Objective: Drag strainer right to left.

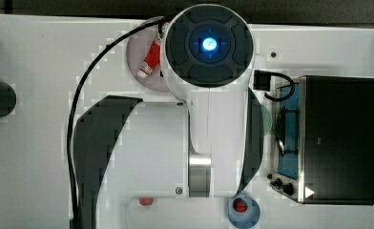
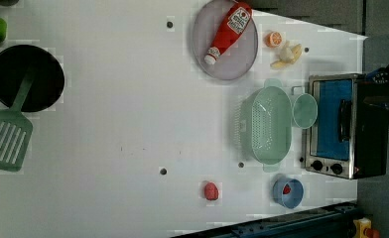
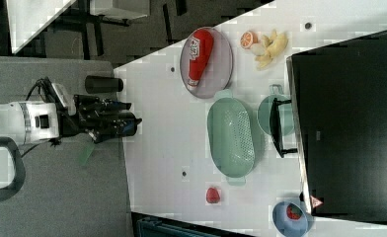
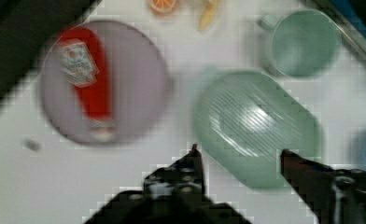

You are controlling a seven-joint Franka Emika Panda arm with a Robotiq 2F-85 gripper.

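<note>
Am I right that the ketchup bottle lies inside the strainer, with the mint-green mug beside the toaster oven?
Not quite. The left view shows the ketchup bottle lying on the grey plate; the strainer holds nothing. The mug is indeed beside the toaster oven.

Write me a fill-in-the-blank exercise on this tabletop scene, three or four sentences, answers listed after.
1. The ketchup bottle lies on a round ____.
2. The blue bowl holds a small ____ item.
3. In the left view, the mint-green mug stands between the strainer and the ____.
4. In the wrist view, the pincer has its fingers ____, with nothing between them.

Missing words: plate; red; toaster oven; open
</note>
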